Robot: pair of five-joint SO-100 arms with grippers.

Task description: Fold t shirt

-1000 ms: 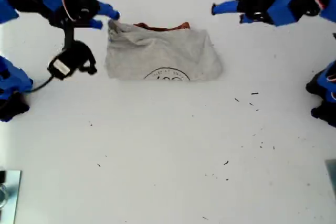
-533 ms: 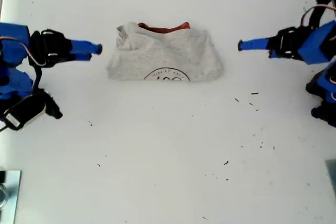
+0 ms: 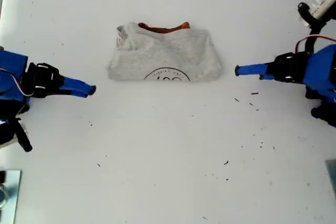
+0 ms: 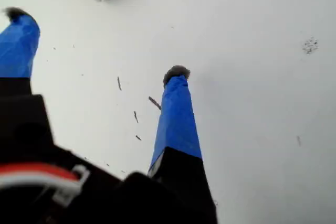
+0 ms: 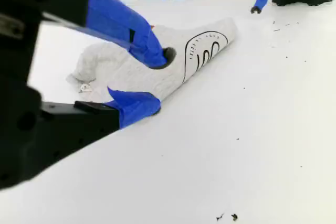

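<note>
- The t shirt [image 3: 164, 56] lies folded on the white table [image 3: 168, 156]: soft heather-grey, rust collar, dark round print, lettering unreadable.
- My first gripper [image 4: 94, 43] and my second gripper [image 5: 152, 80]: blue-taped jaws apart, empty.

Folded t shirt [image 3: 164, 53] flat on table [image 3: 168, 171], grippers apart

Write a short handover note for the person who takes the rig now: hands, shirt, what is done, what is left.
My first hand: open, empty, clear of the t shirt on the exterior view's right.
My second hand: open, empty, clear on its left.
The shirt lies folded in a compact bundle on the table.
Left: perhaps only tidying its rumpled edge.
</note>
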